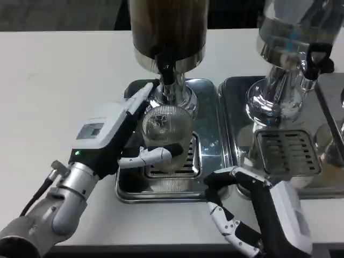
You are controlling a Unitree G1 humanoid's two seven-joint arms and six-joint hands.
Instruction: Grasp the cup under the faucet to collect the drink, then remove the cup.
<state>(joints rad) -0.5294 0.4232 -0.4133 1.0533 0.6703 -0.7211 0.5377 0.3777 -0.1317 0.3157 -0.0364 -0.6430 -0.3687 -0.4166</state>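
A clear ribbed cup (166, 129) stands upright on the drip grate of the left tray (209, 97), right under the black faucet (166, 70) of the dark drink dispenser (169, 27). My left hand (126, 134) is open around the cup from its left, one finger over the top rim side and a lower white finger (153, 156) across its front. My right hand (236, 209) hovers at the tray's front right corner, fingers apart, holding nothing. The cup's contents cannot be made out.
A second dispenser (293, 37) with clear liquid stands on the right tray (236, 107), with its own drip grate (285, 150) and black tap (317, 56). White table surface stretches to the left and along the front edge.
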